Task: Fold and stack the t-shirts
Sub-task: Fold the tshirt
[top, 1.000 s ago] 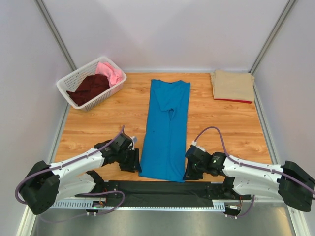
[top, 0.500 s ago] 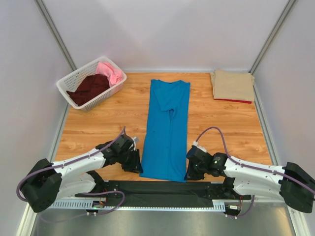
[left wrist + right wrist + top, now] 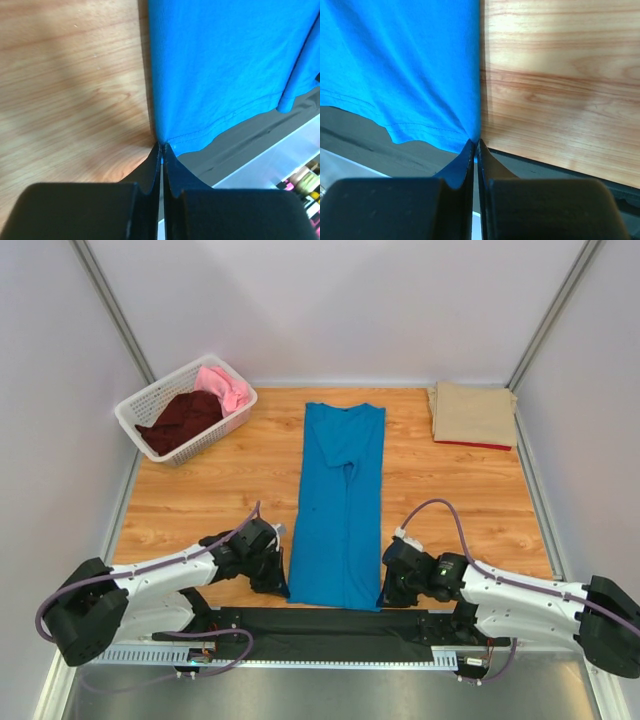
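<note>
A bright blue t-shirt (image 3: pixel 340 502) lies folded into a long strip down the middle of the table, collar at the far end. My left gripper (image 3: pixel 283 587) is shut on its near left hem corner (image 3: pixel 165 141). My right gripper (image 3: pixel 384 595) is shut on the near right hem corner (image 3: pixel 472 135). A folded tan t-shirt (image 3: pixel 472 412) lies on a red one (image 3: pixel 470 444) at the far right. A dark maroon t-shirt (image 3: pixel 182 419) and a pink one (image 3: pixel 227 387) sit crumpled in the basket.
The white lattice basket (image 3: pixel 150 402) stands at the far left corner. A black mat (image 3: pixel 320 628) runs along the near table edge between the arm bases. Grey walls close in on three sides.
My left gripper slid right to the shirt's near left corner and shut on it. The hem's near end has shifted slightly right. The right gripper held its grip and barely moved.
</note>
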Available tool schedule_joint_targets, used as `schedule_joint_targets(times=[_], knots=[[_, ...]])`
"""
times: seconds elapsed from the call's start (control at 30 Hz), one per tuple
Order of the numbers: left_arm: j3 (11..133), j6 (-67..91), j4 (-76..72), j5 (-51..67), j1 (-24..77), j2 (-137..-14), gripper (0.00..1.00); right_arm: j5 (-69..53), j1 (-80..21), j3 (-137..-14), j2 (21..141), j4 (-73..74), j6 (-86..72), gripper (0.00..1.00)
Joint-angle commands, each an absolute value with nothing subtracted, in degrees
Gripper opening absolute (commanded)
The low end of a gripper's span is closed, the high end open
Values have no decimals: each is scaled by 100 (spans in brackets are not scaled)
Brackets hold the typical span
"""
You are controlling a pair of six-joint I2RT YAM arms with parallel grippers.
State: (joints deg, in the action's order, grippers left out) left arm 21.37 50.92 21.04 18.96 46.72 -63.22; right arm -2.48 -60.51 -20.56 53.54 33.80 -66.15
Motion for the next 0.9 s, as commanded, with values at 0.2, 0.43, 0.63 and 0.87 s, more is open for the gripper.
schedule_joint_targets(times=[0.2, 0.43, 0.63, 0.87], knots=[[2276, 5423, 2153, 1828, 4860, -6056, 0, 220, -6161, -2303, 5124, 3963, -6504, 0], [2575, 5388, 2083, 1880, 4852, -6363, 0, 702, -6152, -2873, 5317, 4429, -6065, 0], [3102, 5291, 2065, 1890, 4834, -6829, 0, 826, -6003, -3426, 5844, 4553, -5433, 0], [3928, 4870, 2417, 1863, 4325, -7478, 0, 721, -5222, -4164, 6635, 4526, -4343, 0]])
